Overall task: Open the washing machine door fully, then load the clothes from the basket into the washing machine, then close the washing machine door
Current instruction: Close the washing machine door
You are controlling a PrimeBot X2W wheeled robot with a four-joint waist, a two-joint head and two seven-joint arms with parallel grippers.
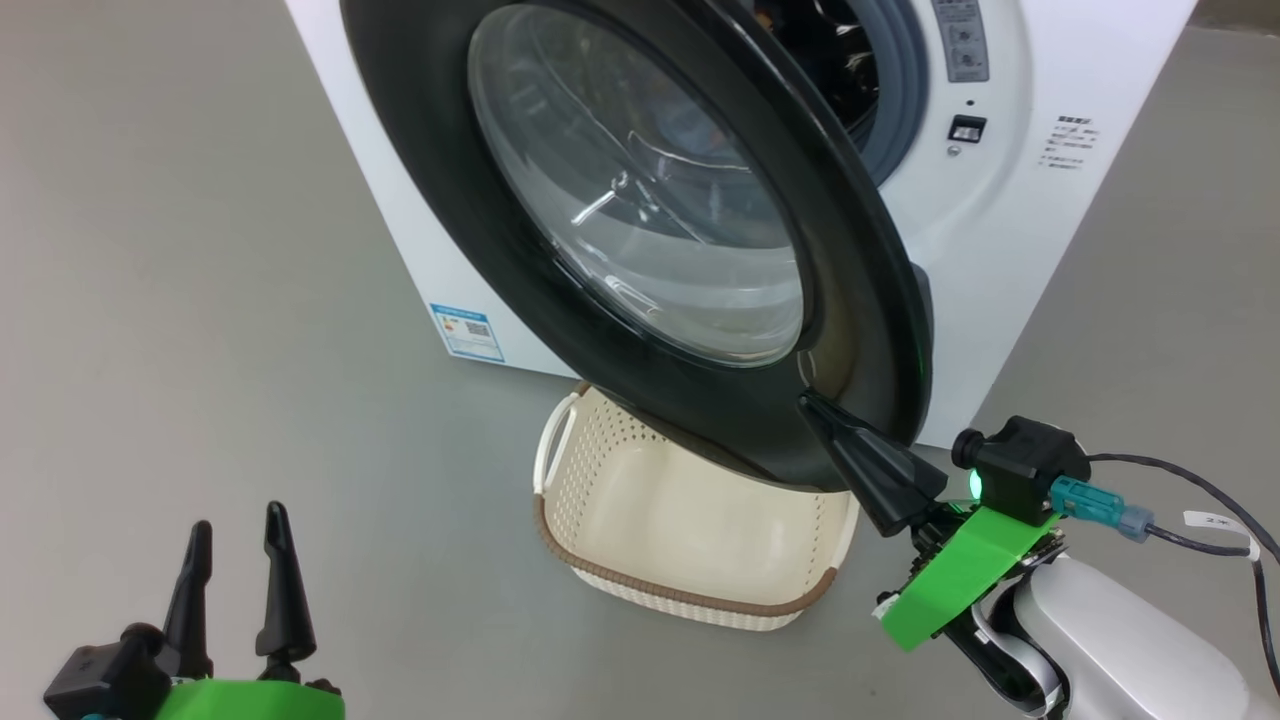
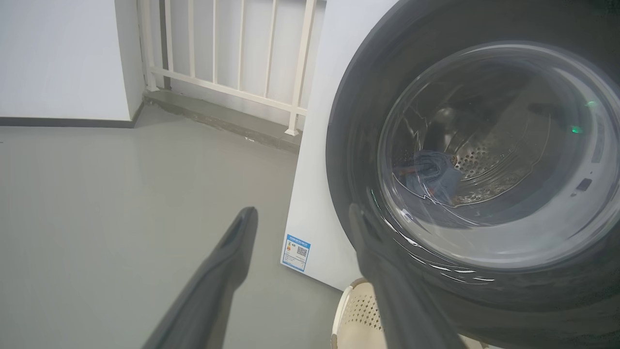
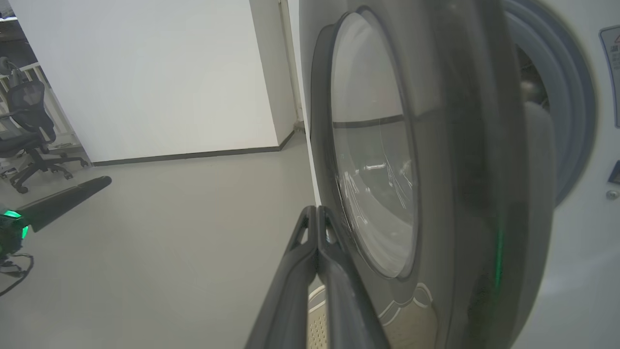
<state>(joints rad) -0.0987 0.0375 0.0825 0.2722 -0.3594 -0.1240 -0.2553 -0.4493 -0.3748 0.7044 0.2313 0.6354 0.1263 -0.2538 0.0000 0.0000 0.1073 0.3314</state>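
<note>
Now the right gripper [image 1: 812, 405], fingers pressed together, sets its tip against the lower rim of the half-open door [image 1: 860, 300]. The left gripper [image 1: 238, 517] hangs well apart, fingers spread, holding nothing. The basket [image 1: 600, 440] sits under the door, before the washer [image 1: 1000, 250]; blue clothes [image 2: 436, 177] lie in the drum [image 2: 484, 160].

My left fingers [image 1: 282, 590]: two, long, dark, spread wide apart, rising from the lower left of the head view with tips pointing up; green left wrist bracket [image 1: 250, 700] at their base. My right fingers [image 1: 872, 470]: pressed flat together along their length into one dark wedge, angled up and toward my left. Behind them sit my green right wrist bracket [image 1: 960, 570], a black camera block [image 1: 1020, 465] with a lit green lamp, and my pale right forearm [image 1: 1120, 640].
</note>
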